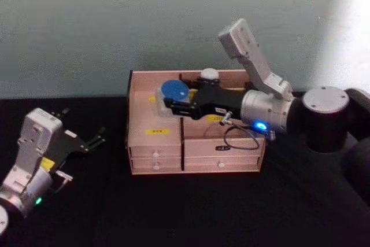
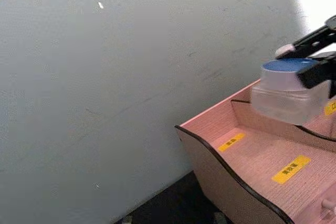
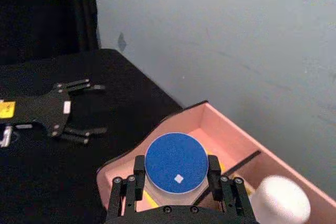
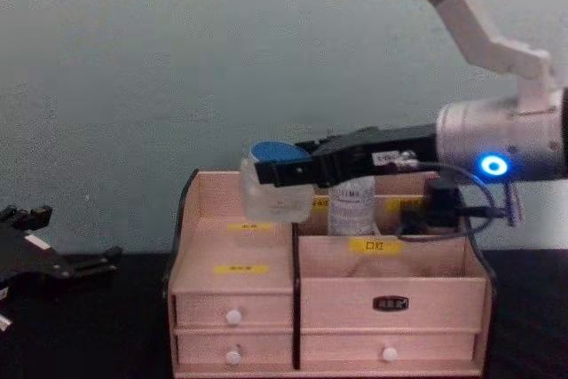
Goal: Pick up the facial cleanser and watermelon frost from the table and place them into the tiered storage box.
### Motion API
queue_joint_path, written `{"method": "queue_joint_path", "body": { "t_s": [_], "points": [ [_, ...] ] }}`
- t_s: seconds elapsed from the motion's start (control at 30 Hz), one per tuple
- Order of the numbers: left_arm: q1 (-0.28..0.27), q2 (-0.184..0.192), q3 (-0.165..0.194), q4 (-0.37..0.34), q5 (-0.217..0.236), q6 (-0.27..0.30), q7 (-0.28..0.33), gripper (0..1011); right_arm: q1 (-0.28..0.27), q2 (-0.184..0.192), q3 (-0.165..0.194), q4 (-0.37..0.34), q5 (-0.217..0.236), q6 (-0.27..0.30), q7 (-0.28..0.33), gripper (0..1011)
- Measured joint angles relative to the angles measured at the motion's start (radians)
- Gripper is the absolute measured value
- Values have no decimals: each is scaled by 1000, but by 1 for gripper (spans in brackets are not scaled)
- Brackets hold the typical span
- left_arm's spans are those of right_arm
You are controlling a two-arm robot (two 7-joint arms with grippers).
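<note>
My right gripper (image 1: 173,103) is shut on a clear jar with a round blue lid (image 1: 173,92), which I take for the watermelon frost. It holds the jar (image 4: 275,191) just above the back left compartment of the tiered storage box (image 1: 156,143). From above, the black fingers (image 3: 139,167) clasp the jar (image 3: 176,162) on both sides. A white-capped bottle (image 4: 352,206), probably the facial cleanser, stands upright in the back right compartment. My left gripper (image 1: 87,122) hangs open above the table, left of the box.
The box (image 4: 231,290) stands on a black table against a pale wall, with white-knobbed drawers (image 4: 233,317) facing me. A cable (image 1: 240,137) hangs from my right wrist over the box's right half. Black tabletop lies free in front and at the left.
</note>
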Motion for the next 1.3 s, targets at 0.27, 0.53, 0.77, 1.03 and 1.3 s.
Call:
{"method": "queue_joint_path", "body": {
  "t_s": [0.27, 0.53, 0.77, 1.03, 1.3],
  "points": [
    [0, 0, 0, 0, 0, 0, 0, 1001, 69, -72, -15, 125, -31, -41, 2, 706],
    [0, 0, 0, 0, 0, 0, 0, 1002, 116, -135, -24, 251, -62, -79, 10, 706],
    [0, 0, 0, 0, 0, 0, 0, 1001, 144, -177, -21, 346, -86, -99, 11, 707],
    [0, 0, 0, 0, 0, 0, 0, 1001, 156, -202, -9, 403, -101, -108, 19, 706],
    [0, 0, 0, 0, 0, 0, 0, 1001, 157, -212, 2, 423, -117, -107, 29, 706]
  ]
}}
